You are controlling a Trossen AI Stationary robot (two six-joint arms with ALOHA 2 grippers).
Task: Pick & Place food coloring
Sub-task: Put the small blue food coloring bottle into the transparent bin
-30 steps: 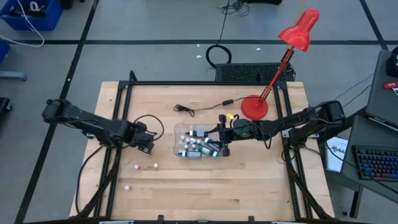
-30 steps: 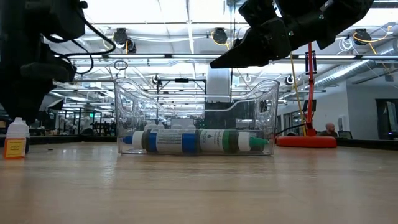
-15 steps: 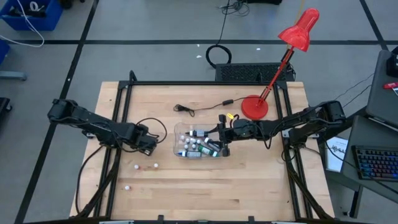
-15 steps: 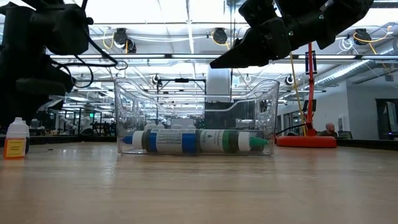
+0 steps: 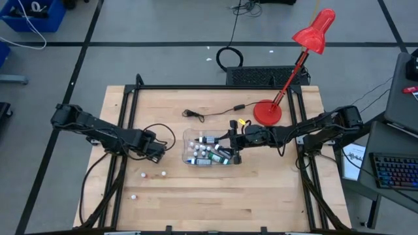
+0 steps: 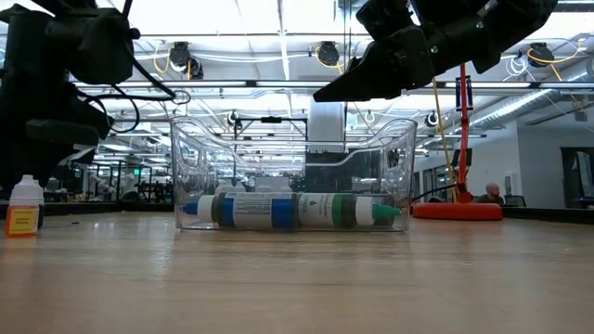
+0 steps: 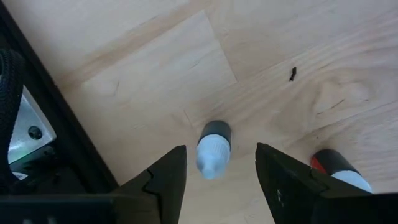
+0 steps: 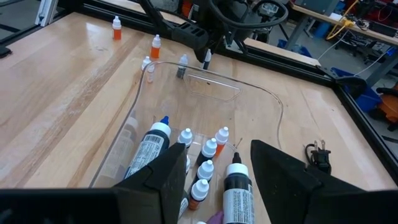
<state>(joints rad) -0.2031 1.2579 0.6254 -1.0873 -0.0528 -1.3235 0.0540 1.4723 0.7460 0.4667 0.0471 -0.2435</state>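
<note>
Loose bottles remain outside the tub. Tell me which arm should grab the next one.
Left. Its open gripper hangs above a white-capped bottle on the table; the right gripper is over the tub.

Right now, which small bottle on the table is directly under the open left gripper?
The dark-bodied, white-capped bottle, seen framed between the left gripper's fingers. The red-and-black bottle beside it sits outside them.

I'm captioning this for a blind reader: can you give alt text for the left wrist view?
The left claw, its two dark fingers apart, hovers over a small dark-bodied bottle with a white cap standing on the pale wooden table. A second white-capped bottle with a red band stands beside it, and a black frame rail crosses one corner.
</note>
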